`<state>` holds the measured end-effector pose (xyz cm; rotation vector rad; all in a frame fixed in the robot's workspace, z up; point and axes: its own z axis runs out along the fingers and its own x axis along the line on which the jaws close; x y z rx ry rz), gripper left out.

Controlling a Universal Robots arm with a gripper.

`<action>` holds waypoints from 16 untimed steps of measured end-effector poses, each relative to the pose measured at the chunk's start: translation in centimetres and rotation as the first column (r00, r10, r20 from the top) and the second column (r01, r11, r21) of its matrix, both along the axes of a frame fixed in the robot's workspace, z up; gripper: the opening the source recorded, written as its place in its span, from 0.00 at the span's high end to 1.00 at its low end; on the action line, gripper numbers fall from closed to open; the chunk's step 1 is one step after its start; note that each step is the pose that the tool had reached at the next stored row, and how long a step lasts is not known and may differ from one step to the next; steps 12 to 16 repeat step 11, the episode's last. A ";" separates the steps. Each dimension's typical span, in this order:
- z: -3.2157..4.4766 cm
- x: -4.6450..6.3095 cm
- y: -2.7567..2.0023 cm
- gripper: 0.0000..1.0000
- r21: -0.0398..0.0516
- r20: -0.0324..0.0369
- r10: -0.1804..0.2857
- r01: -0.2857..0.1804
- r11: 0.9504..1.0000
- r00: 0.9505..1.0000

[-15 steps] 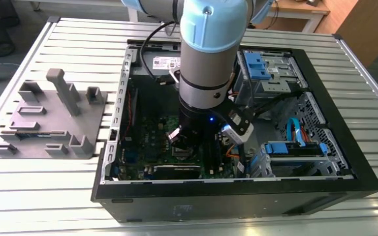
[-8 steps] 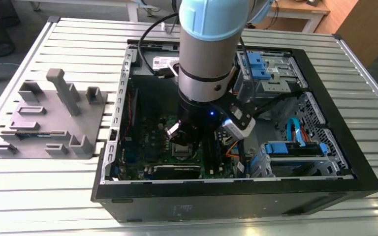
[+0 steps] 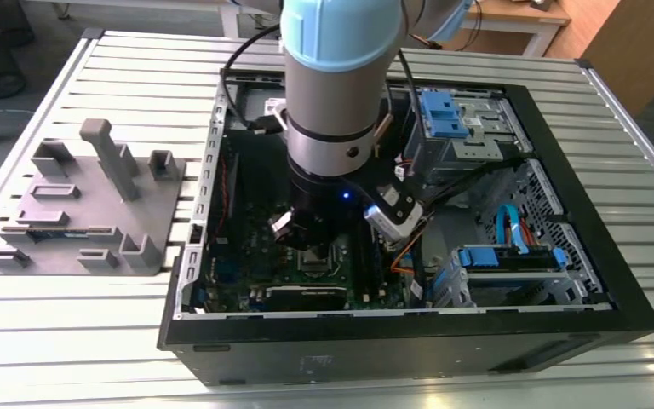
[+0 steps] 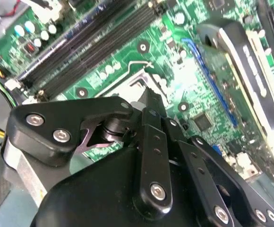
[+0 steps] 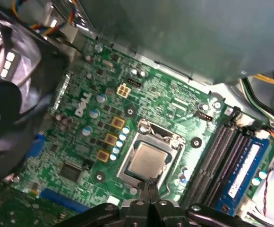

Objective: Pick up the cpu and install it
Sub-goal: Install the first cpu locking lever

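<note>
Slatted counter (image 3: 100,341), open case mid-frame. Pincer (image 5: 149,185) pinched narrow, holding nothing, just beside cpu (image 5: 149,160) seated in socket frame (image 5: 127,163). Keep it square, light.

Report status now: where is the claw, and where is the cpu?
Claw closed, empty, low over the green motherboard. Cpu seated flat in the socket frame. Nothing lying between claw and cpu.

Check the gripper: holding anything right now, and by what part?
Nothing held. The gripper has its fingers together with nothing between them, just above the socket, and the cpu already sits in the socket frame on the motherboard.
</note>
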<state>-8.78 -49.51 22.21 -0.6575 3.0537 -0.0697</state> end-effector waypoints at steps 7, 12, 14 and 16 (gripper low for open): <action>0.73 -0.4 0.15 0.89 0.001 0.000 0.000 0.000 1.000 1.000; 0.74 -0.4 0.15 0.89 0.001 0.000 0.000 0.000 1.000 1.000; 0.74 -0.4 0.15 0.89 0.001 0.000 0.000 0.000 1.000 1.000; 0.74 -0.4 0.15 0.89 0.001 0.000 0.000 0.000 1.000 1.000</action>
